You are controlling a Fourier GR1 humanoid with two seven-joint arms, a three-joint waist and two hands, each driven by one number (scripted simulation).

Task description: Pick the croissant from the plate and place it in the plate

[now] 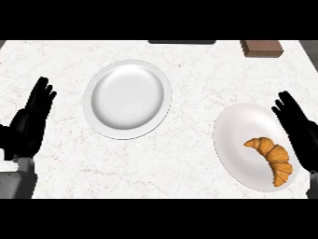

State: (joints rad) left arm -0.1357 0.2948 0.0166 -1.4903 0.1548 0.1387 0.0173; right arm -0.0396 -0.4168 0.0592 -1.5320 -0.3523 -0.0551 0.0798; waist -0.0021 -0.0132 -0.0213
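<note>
My right hand [302, 135] hangs open beside the croissant [271, 156] — holding nothing; it lies on its plate [238, 123], the empty plate [130, 98] waits — nothing done yet.

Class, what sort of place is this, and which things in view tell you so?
Likely a kitchen counter: a pale marbled counter top, a white plate, and a second plate holding a croissant.

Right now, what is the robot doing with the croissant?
Nothing is held yet. The croissant lies on the plate at the right, and the right hand is open at that plate's right edge. The other plate, farther left, has nothing on it. The left hand rests open at the left.
</note>
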